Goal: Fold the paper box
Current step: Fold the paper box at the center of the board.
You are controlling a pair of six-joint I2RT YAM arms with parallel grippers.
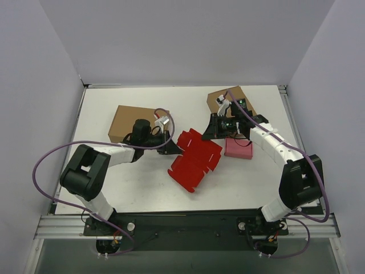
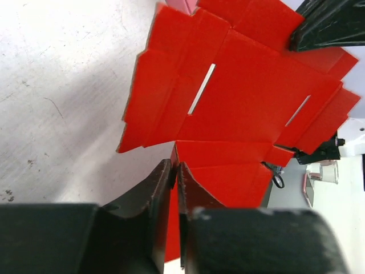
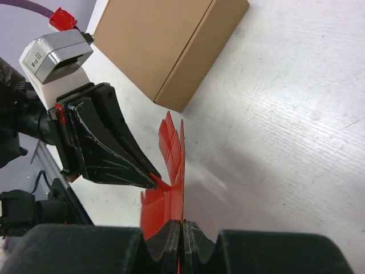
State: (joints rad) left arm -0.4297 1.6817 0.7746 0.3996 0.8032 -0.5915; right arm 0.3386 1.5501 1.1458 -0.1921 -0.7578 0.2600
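One paper box, a bright red die-cut sheet of thin cardboard with flaps, creases and narrow slots, is seen unfolded near the middle of the white bench. It is gripped from two sides. The left gripper is closed on a flap at the sheet's left edge; in the left wrist view a strip of red is seen pinched between its two black fingers. The right gripper is clamped on the sheet's far right edge, and in the right wrist view its fingers are pressed together with the red card running edge-on between them.

Two plain brown cardboard boxes are counted: one toward the far left of the bench, behind the left arm, and one toward the far right corner, partly covered by the right arm. One small flat pink box lies just right of the red sheet.
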